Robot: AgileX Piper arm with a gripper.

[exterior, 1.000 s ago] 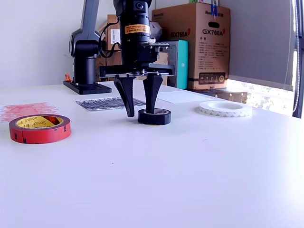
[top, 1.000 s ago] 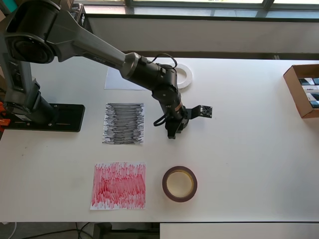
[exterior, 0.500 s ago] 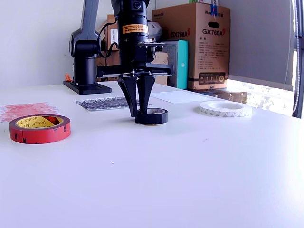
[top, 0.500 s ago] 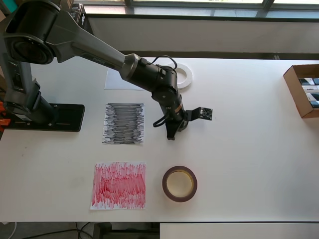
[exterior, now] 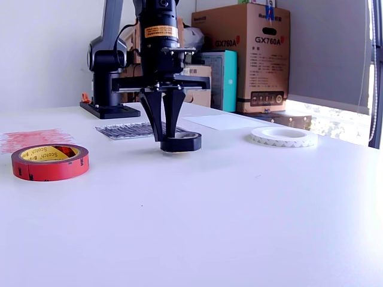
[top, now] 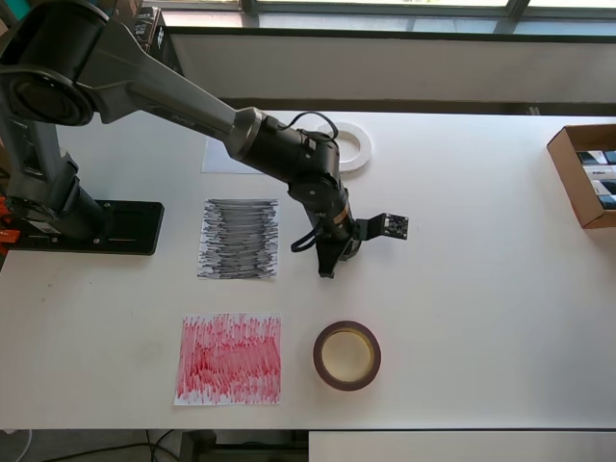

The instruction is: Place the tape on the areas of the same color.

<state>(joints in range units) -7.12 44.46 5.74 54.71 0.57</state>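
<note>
White table (top: pixel 481 318) carrying everything. Open cardboard box (top: pixel 583 175) sitting at overhead view's right edge, contents unclear, maybe small packs. Large cardboard boxes (exterior: pixel 251 57) and teal box (exterior: pixel 222 78) standing behind.

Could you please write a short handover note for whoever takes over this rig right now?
Hand: shut on the black roll, which looks just clear of the table.
Places, overhead view: the black sheet lies just left of the hand. The red roll sits right of the red sheet. The white ring lies right of the white sheet.
Done: no roll is on its sheet.
Left: all three placements, black first.
</note>
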